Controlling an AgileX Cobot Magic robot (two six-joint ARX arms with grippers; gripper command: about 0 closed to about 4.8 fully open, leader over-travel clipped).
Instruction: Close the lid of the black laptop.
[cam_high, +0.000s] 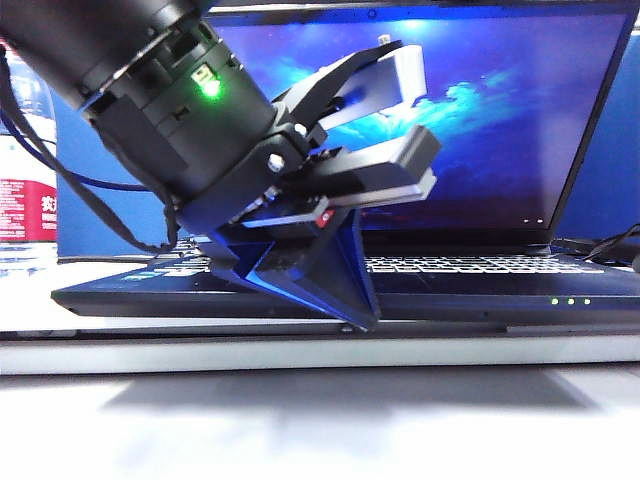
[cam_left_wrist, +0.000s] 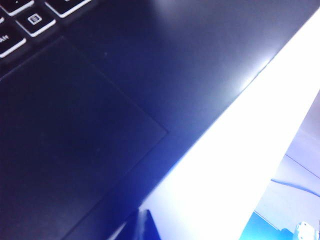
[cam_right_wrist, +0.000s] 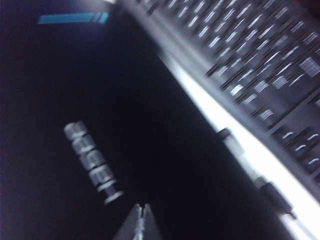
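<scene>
The black laptop sat open on the white table, with the left gripper hanging low over its front edge. In the left wrist view the laptop's front edge lay right under the tip, which looked like a single closed wedge, so its fingers seemed pressed together around nothing. The lid stood nearly upright beyond that gripper, its screen lit blue. The right gripper did not show in the exterior view. Its own blurred view put its tips together and empty, close behind the lid's outer shell and its logo, with the keys off to one side. The lid was probably thin, light and a little flexible, its hinges offering steady resistance. The glossy panel looked fragile, so pressing on the display seemed risky. The better contact would be the top edge or the outer shell near the middle. A push forward and down there would swing it evenly without twisting, and the slick shell called for a slow push.
</scene>
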